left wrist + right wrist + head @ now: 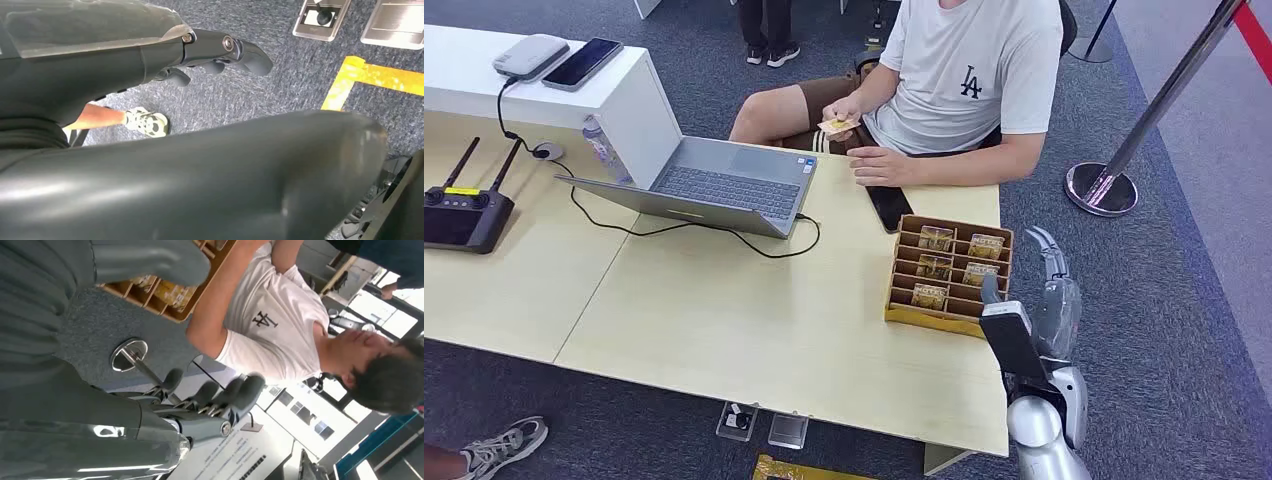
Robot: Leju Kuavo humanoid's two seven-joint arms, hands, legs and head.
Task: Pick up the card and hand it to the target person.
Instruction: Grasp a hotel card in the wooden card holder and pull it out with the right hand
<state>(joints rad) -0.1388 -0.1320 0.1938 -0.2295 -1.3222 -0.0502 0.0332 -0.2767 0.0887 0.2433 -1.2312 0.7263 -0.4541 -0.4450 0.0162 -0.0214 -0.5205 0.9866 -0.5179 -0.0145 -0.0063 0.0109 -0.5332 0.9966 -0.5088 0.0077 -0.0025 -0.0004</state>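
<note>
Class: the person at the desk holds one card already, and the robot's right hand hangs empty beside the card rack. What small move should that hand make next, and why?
Probably bring the right hand over the card rack: its fingers are apart, holding nothing, and cards still sit in the slots.

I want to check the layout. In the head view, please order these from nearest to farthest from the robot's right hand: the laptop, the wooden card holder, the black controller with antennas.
1. Wooden card holder, beside the right hand, at the table's right end.
2. Laptop, mid-table.
3. Black controller, at the far left.
</note>
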